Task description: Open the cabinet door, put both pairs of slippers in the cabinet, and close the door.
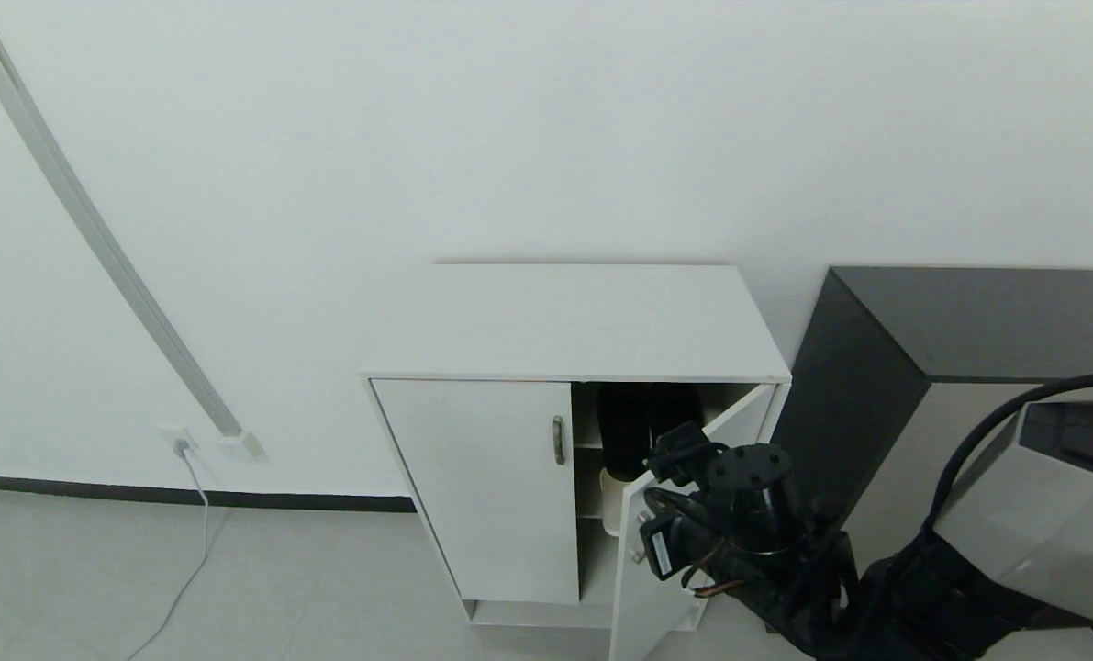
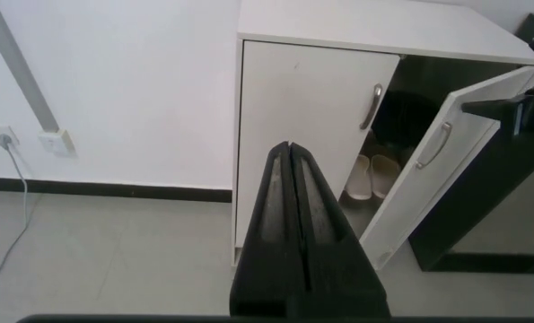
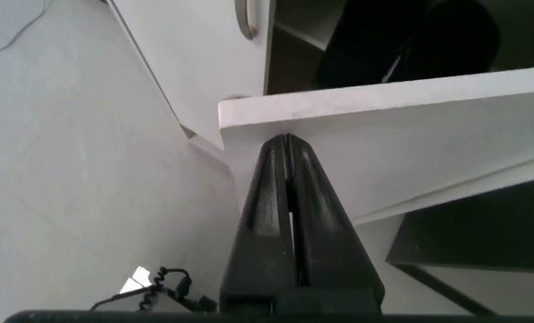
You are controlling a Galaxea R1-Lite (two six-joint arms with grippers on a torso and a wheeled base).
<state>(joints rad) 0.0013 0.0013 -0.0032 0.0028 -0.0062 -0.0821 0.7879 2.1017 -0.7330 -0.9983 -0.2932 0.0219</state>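
Observation:
The white cabinet (image 1: 564,321) stands against the wall with its left door (image 1: 482,487) closed and its right door (image 1: 647,569) partly open. A black pair of slippers (image 1: 633,422) sits on an upper shelf, and a pale pair (image 1: 612,500) lies on the shelf below. My right gripper (image 1: 670,454) is shut, its tips (image 3: 287,139) against the upper edge of the right door (image 3: 410,135) on its outer side. My left gripper (image 2: 289,148) is shut and holds nothing, well in front of the cabinet. From there I see the pale slippers (image 2: 374,175) and the black slippers (image 2: 408,117).
A black cabinet (image 1: 922,330) stands close to the right of the white one, behind the open door. A wall socket with a white cable (image 1: 179,445) and a grey conduit (image 1: 96,229) are at the left. Open tiled floor (image 1: 234,578) lies left of the cabinet.

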